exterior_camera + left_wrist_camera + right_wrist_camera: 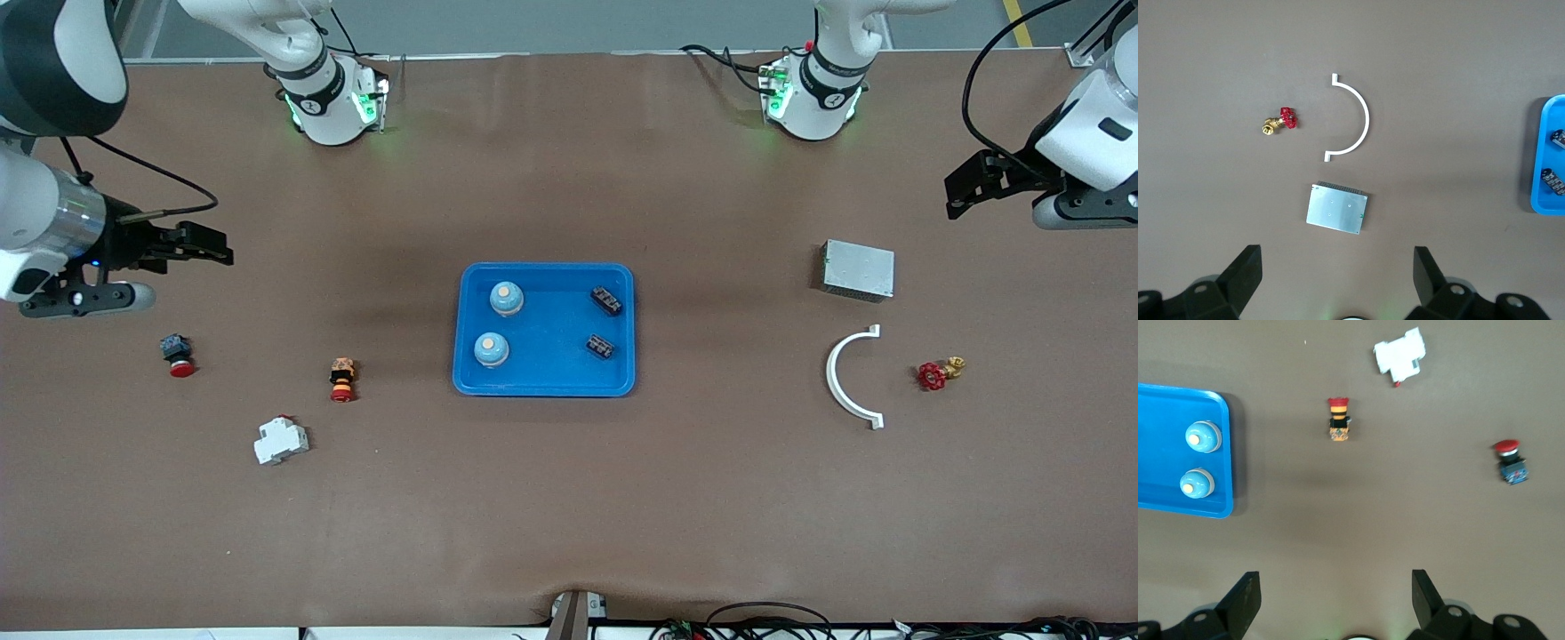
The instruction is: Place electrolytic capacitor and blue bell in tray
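My right pincer [222, 247] hangs open and empty over the bare bench [569, 516] at the right arm's end, its jaws spread wide. Below it in the front view, a red-capped push button [177, 354] lies near that end's edge, with an orange-bodied button with a red cap [342, 379] farther toward the middle. A white breaker block [281, 440] rests between the two and nearer the front camera's edge.

At the bench's middle sits the blue tray [544, 384]. Two blue bells [506, 299] [491, 349] stand in the tray's half toward the right arm's end, one nearer the front camera than the other. Two small dark parts [606, 300] [599, 346] lie in the half toward the left arm's end, apart from each other and from the bells. Whether these dark parts are capacitors I cannot tell.

Toward the left arm's end, a flat silver box [858, 269] lies on the bench. A white half-ring bracket [849, 378] rests nearer the front camera than the box. A small brass valve with a red handwheel [938, 372] sits beside the bracket, closer to that end's edge.

My left pincer [962, 188] hangs open and empty over the bench near the left arm's end, jaws wide, as its wrist view shows. Both arms are clear of the tray.
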{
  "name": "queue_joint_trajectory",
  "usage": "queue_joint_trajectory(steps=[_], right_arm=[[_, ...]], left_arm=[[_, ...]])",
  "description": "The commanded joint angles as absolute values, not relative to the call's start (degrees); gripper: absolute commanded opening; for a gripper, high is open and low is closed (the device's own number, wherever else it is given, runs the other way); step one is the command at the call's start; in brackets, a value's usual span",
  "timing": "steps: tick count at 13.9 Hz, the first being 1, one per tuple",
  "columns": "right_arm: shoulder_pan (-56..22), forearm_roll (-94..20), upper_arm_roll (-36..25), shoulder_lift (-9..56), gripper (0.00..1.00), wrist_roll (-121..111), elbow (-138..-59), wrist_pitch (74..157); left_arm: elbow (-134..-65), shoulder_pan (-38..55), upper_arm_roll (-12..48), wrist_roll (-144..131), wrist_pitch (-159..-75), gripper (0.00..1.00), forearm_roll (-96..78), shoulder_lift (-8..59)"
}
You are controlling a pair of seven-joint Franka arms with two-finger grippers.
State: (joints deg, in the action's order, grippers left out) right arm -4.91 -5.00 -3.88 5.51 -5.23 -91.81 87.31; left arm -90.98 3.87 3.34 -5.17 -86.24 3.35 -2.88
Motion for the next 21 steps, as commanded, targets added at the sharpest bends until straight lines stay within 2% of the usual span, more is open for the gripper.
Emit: queue_joint_trajectory(steps=[1,4,6,16,21], right_arm=[[-2.7,-3.8,-2.8,4.7,1.0,-6.2,-90.6,87.7],[-0.6,-3.0,-2.9,4.6,1.0,-4.0,-90.2,89.6],[1.6,-2.9,-2.7,4.4,1.0,5.6,-89.3,89.8],[0.3,-3.1,-2.3,4.7,1.0,8.0,-88.9,88.4],[-0.2,-3.1,-2.3,4.7,1.0,8.3,-88.8,88.7]], left_arm=[[-90.4,4.0,3.3,-4.2,-86.0,1.0,2.4,-2.8],[-90.5,4.0,3.7,-4.7,-86.0,1.0,2.4,-2.8],[-90.5,3.9,3.7,-4.7,-85.9,1.0,2.4,-3.2],[-92.3,3.4,3.8,-4.0,-85.8,1.0,2.3,-5.2],[-91.1,3.8,3.8,-4.0,-85.7,1.0,1.2,-4.6]])
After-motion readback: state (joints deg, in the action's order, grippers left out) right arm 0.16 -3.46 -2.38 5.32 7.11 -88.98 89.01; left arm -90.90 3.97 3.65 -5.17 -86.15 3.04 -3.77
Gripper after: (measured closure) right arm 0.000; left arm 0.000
